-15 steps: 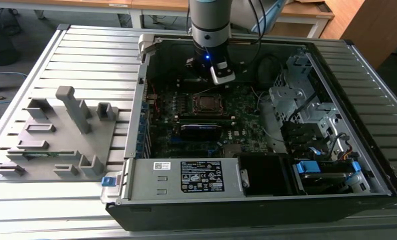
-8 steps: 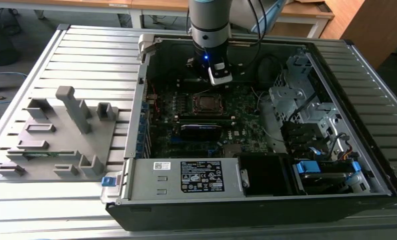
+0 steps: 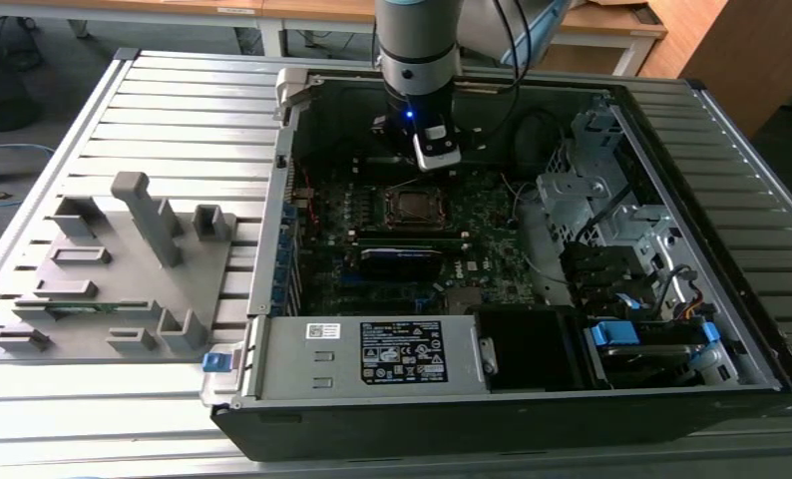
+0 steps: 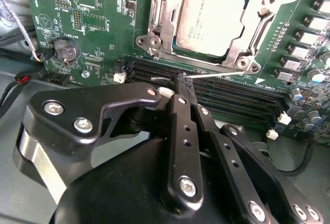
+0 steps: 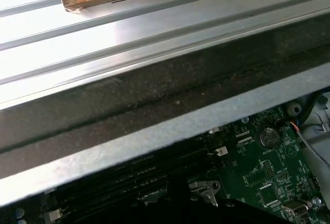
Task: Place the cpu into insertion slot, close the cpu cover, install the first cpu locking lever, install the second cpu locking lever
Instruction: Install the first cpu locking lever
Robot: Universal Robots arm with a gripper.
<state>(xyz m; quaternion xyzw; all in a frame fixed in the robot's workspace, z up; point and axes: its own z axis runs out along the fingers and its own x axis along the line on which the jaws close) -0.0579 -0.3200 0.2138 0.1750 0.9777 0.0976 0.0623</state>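
Two steps look done: in the second wrist view the cpu (image 4: 209,20), a flat square with a dull grey metal top, lies seated in the insertion slot (image 3: 410,207), and the cpu cover (image 4: 161,12), a thin silver frame, is folded flat around it so the chip shows through its window. The work in hand seems to be a locking lever (image 4: 219,74), though whether the first or second I cannot tell. This thin bright wire runs from a corner of the socket out over the black memory slots (image 4: 232,97) to the gripper (image 4: 183,79), whose fingers are pressed together at its free end, apparently pinching it. By my judgement the step calls for swinging the lever down beside the cover and tucking it under its catch without slipping off the wire.
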